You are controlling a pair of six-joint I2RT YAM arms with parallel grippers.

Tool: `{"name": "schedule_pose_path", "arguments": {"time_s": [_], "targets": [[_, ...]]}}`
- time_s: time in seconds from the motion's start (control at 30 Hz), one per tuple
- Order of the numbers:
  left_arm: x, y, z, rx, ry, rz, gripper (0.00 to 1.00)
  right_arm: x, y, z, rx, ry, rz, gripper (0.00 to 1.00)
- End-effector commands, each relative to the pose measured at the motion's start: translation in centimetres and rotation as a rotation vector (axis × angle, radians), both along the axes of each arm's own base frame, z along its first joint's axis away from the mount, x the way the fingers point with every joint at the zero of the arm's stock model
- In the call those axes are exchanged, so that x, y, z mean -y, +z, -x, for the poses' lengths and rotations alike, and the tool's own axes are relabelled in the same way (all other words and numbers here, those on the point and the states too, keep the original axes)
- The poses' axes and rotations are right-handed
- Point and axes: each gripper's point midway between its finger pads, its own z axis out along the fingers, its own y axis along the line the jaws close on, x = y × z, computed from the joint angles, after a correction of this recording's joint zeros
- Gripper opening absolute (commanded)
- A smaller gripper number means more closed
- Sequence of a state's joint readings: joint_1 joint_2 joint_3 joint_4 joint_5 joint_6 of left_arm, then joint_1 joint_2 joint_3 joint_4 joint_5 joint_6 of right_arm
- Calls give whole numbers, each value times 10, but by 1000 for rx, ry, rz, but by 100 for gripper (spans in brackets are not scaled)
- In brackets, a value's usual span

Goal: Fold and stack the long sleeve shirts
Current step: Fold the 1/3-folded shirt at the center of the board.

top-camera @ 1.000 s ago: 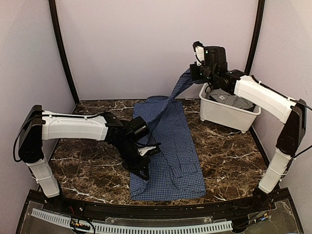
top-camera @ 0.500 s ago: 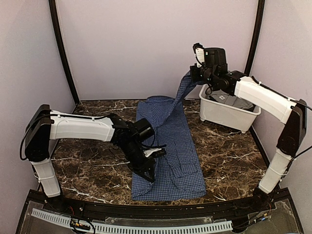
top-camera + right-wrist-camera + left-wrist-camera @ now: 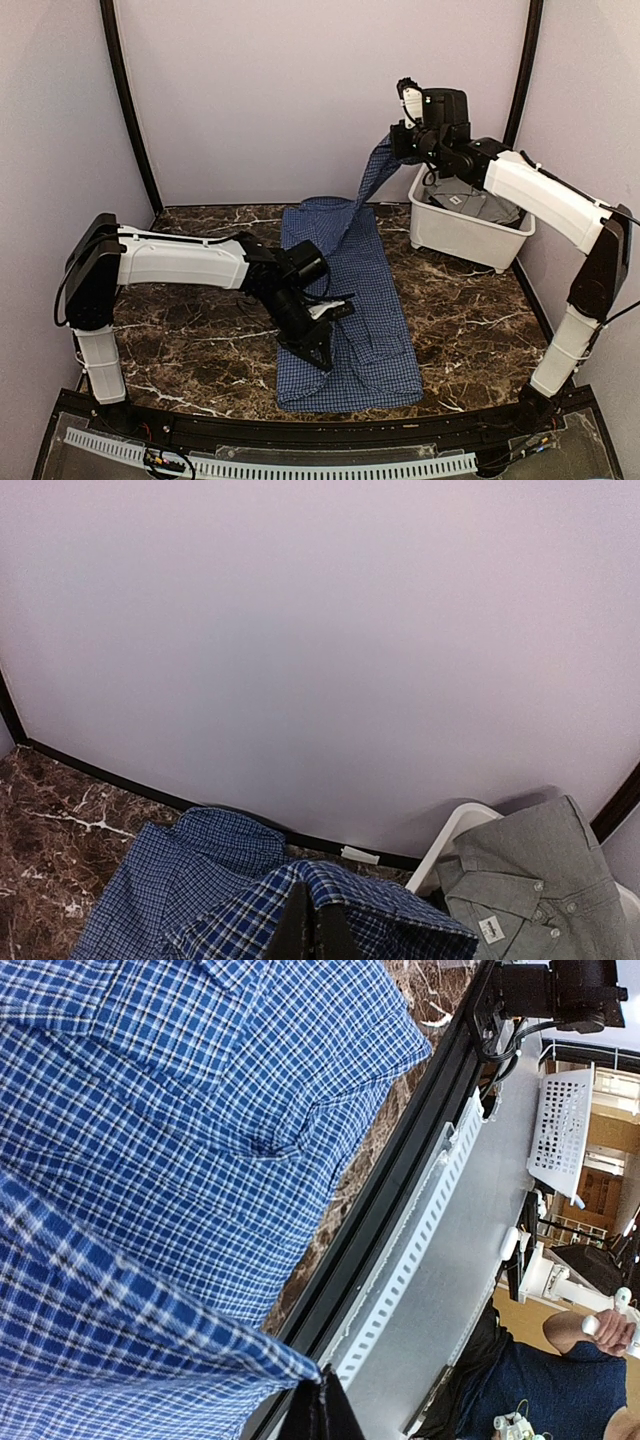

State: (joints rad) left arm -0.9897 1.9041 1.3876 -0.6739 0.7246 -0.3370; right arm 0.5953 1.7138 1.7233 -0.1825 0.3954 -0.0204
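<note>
Left gripper (image 3: pixel 316 338) clamped on side edge of blue shirt (image 3: pixel 375 300). It has travelled inward from shirt's left margin, dragging edge over body. Lengthwise fold under way, judged roughly half across.
Right gripper (image 3: pixel 401 150) closed on sleeve (image 3: pixel 372 180), held high, barely moved. Sleeve drapes down-left from jaws to shirt.
Shirt flat on table (image 3: pixel 180 340) beneath left jaws, long axis near–far, collar end apparently away from arms.
Grey shirt (image 3: pixel 470 200) in bin (image 3: pixel 455 240) just below right jaws — not yet handled.
</note>
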Motion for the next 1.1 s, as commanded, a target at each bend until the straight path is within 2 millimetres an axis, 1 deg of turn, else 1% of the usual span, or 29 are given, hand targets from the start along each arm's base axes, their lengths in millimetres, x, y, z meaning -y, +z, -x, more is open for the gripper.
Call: {"name": "schedule_pose_path", "arguments": {"time_s": [0.0, 0.1, 0.3, 0.5, 0.67, 0.73, 0.93, 1.07], "targets": [[8, 6, 9, -23, -34, 27, 1, 3, 47, 7, 90, 14, -76, 0], [10, 8, 10, -28, -36, 34, 1, 2, 47, 6, 83, 13, -69, 0], [19, 8, 3, -16, -22, 46, 1, -1, 31, 3, 47, 20, -60, 0], [27, 2, 0, -27, -23, 51, 1, -5, 23, 4, 24, 36, -67, 0], [27, -5, 2, -43, -31, 44, 1, -10, 15, 7, -3, 64, -81, 0], [27, -9, 3, -50, -32, 41, 4, -15, 11, 11, -14, 86, -82, 0], [35, -15, 2, -63, -33, 62, 6, -31, -7, 26, -55, 153, -68, 0], [39, -20, 0, -68, -34, 68, 9, -47, -20, 41, -87, 218, -62, 0]]}}
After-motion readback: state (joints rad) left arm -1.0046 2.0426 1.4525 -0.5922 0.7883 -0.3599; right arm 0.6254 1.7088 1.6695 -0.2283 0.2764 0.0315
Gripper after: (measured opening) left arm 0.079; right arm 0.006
